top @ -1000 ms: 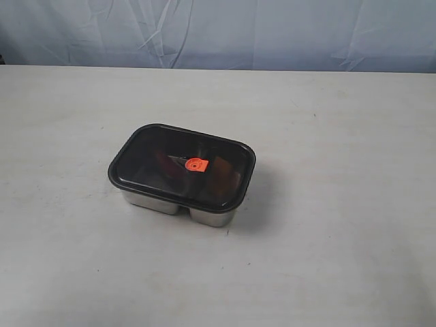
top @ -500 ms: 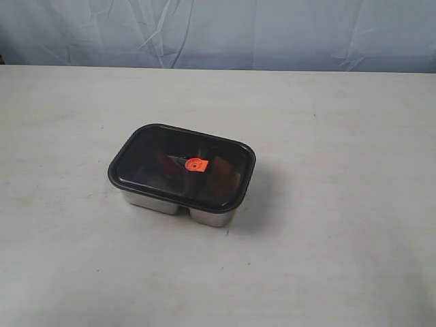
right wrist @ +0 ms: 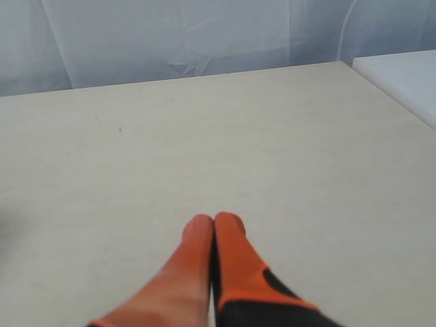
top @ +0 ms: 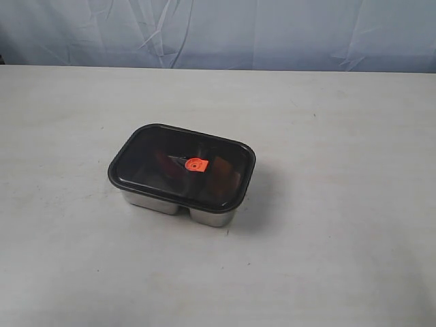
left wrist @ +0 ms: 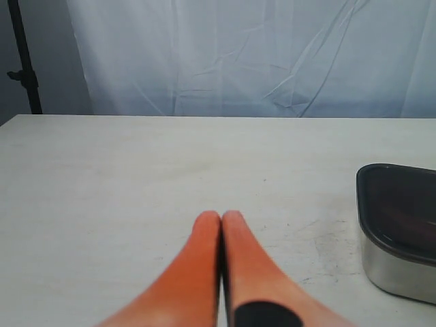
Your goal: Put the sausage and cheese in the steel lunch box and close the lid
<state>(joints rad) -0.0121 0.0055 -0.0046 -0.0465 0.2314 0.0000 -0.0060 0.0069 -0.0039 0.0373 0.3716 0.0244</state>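
Observation:
The steel lunch box [top: 155, 202] stands near the middle of the table with the dark translucent lid [top: 163, 163] seated on it and the small orange tab [top: 196, 164] at its centre. Dim reddish and brownish shapes show through the lid; I cannot make out the sausage or the cheese as such. In the left wrist view the lunch box [left wrist: 398, 269] with its lid [left wrist: 402, 208] lies off to one side of my left gripper [left wrist: 221, 218], which is shut on nothing. My right gripper [right wrist: 213, 222] is also shut and empty above bare table. Neither gripper shows in the exterior view.
A pale blue cloth backdrop [top: 218, 30] hangs behind the table's far edge. A black stand pole [left wrist: 24, 61] rises beyond one corner in the left wrist view. A white surface [right wrist: 402, 78] adjoins the table in the right wrist view.

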